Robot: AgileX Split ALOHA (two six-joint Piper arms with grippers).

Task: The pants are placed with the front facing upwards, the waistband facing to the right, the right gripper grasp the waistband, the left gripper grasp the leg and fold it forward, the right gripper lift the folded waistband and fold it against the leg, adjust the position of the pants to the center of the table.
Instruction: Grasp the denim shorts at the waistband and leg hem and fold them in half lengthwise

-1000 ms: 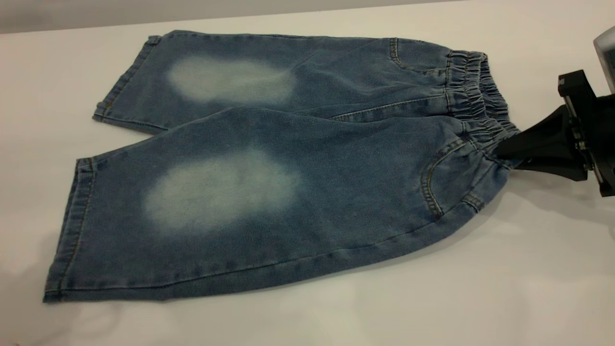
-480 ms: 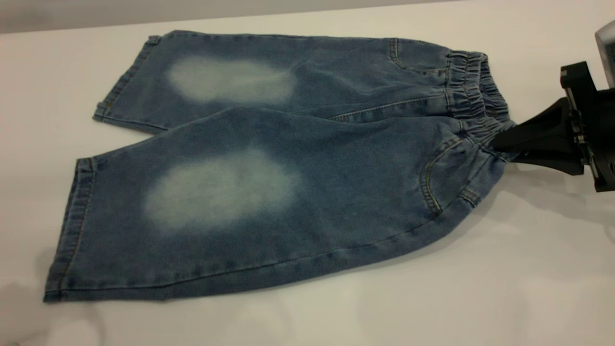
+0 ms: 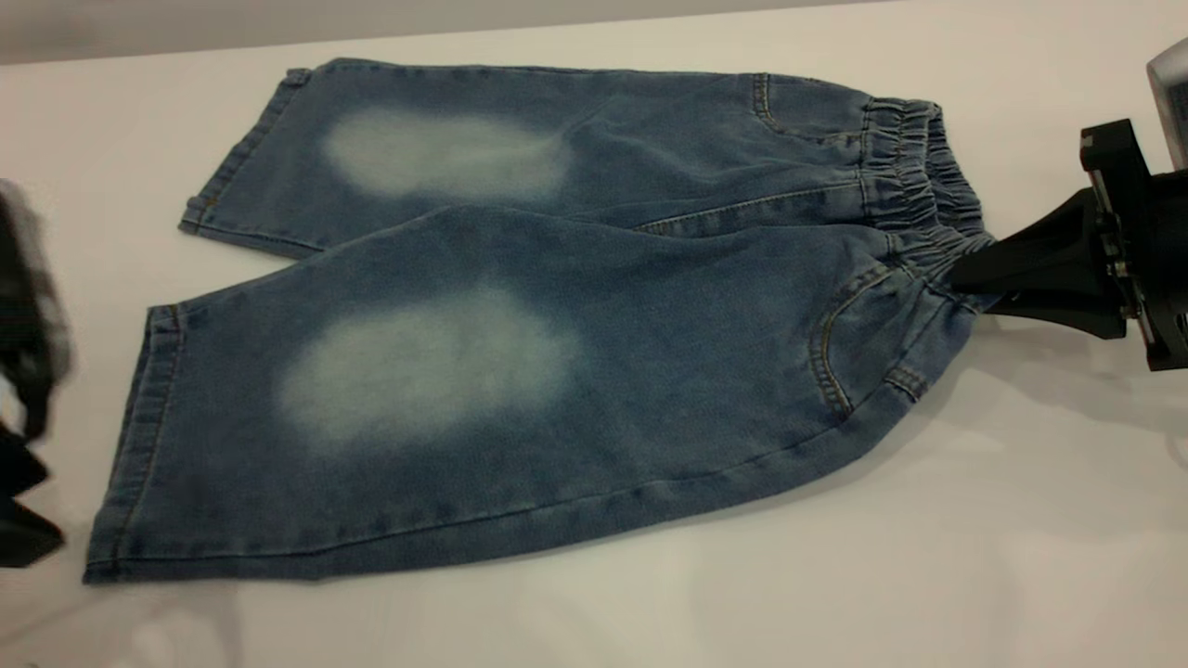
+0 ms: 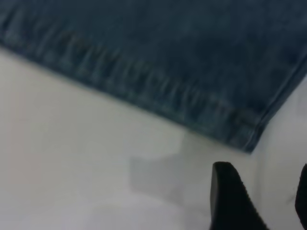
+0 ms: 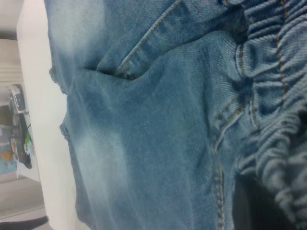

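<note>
The blue denim pants (image 3: 520, 371) lie flat on the white table (image 3: 1021, 520), front up, both faded knee patches showing. The ruffled waistband (image 3: 914, 186) points right. My right gripper (image 3: 965, 274) is shut on the waistband's near corner, which bunches and rises a little off the table. In the right wrist view the gathered waistband (image 5: 278, 96) folds over one dark finger (image 5: 247, 206). My left gripper (image 3: 37, 506) is blurred at the left edge, beside the near leg's hem (image 3: 139, 445). In the left wrist view the left gripper (image 4: 263, 182) is open over bare table, just short of the hem corner (image 4: 240, 129).
The table's far edge (image 3: 371, 37) runs just behind the far leg. A wide stretch of bare tabletop (image 3: 650, 603) lies in front of the pants. Clutter beyond the table (image 5: 19, 143) shows in the right wrist view.
The left gripper has come into view at the left edge, beside the near leg's hem. The right gripper rose slightly with the waistband a second ago and has held still since.
</note>
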